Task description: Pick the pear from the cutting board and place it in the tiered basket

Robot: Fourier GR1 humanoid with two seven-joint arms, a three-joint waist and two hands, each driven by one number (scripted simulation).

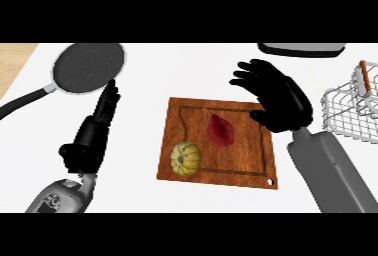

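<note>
The open right robot hand (284, 102) hovers just right of the dark red tapered pear (220, 131), which lies lengthwise front-to-back.

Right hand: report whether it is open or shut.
Open: the right hand shows spread fingers, holding nothing; the pear lies on the cutting board.

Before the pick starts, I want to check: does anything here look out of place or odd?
Nothing is spilled or broken. The board lies slightly askew, and the red fruit on it looks flat and pointed, unlike a pear.
</note>
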